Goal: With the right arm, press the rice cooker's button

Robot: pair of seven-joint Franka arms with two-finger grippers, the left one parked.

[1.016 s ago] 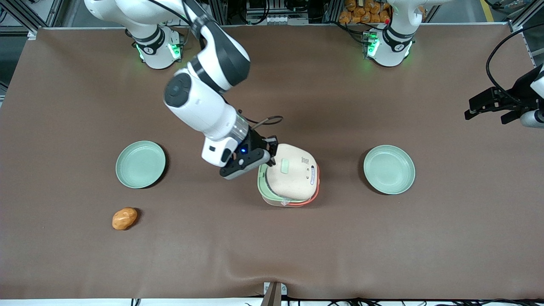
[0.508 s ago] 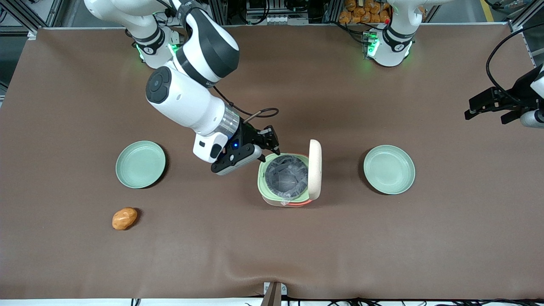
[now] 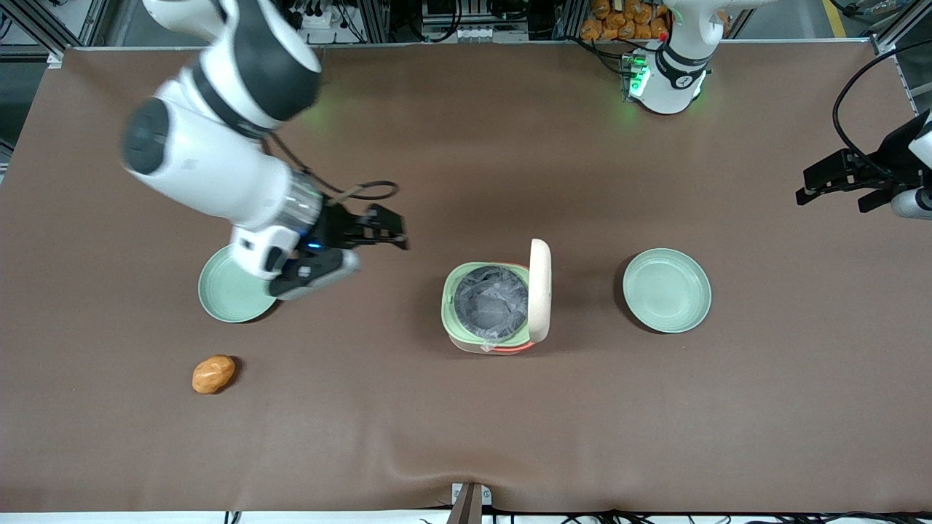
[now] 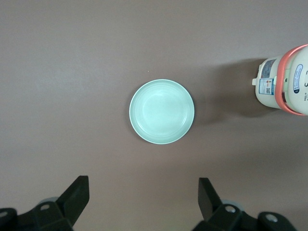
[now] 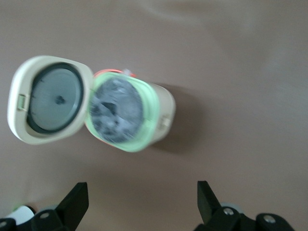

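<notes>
Jaws spread wide, gripping nothing; gripper (image 3: 389, 231) on right arm (image 3: 218, 156) hanging above bare table (image 3: 466, 422), well apart from rice cooker (image 3: 486, 302), toward the working arm's end. Cooker sitting mid-table with lid (image 3: 539, 289) standing upright, grey inner pot (image 5: 115, 111) showing. Button not visible. Mint-green plate (image 3: 226, 295) lying partly under the wrist, second plate (image 3: 666, 290) near cooker toward the parked arm's end. Orange-brown potato-like lump (image 3: 213, 374) lying nearer the front camera than cooker.
</notes>
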